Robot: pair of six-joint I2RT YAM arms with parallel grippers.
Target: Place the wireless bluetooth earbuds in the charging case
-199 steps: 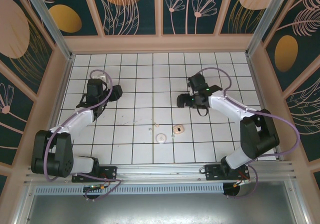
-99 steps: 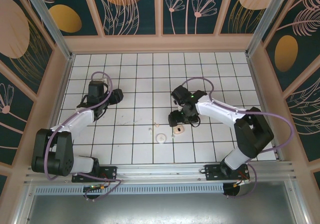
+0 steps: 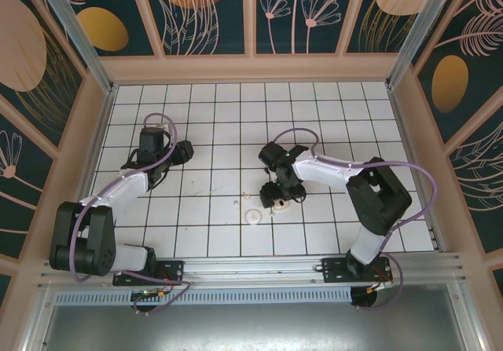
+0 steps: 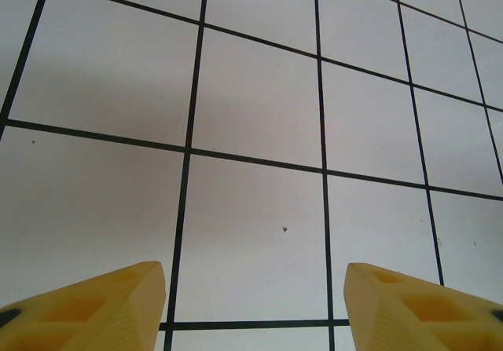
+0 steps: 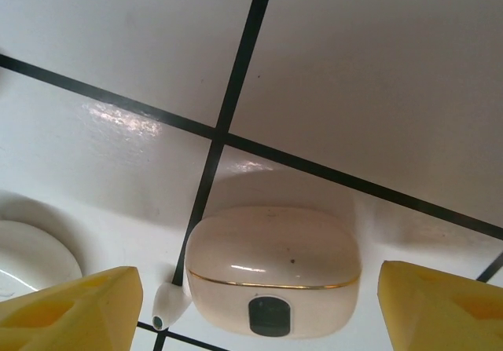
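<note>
Charging case is seen closed and lying flat on the desk. It is centred between the right gripper's spread fingers and touched by neither. It is pale cream and rounded-square, with a thin gold seam around the middle and a dark rounded mark on the side facing the gripper. One earbud, small and white with a dark tip, is laid between the case and one finger; contact with the case cannot be told. In the top view a pale speck is noted well apart from the gripper, too small to be confirmed as the other earbud.
</note>
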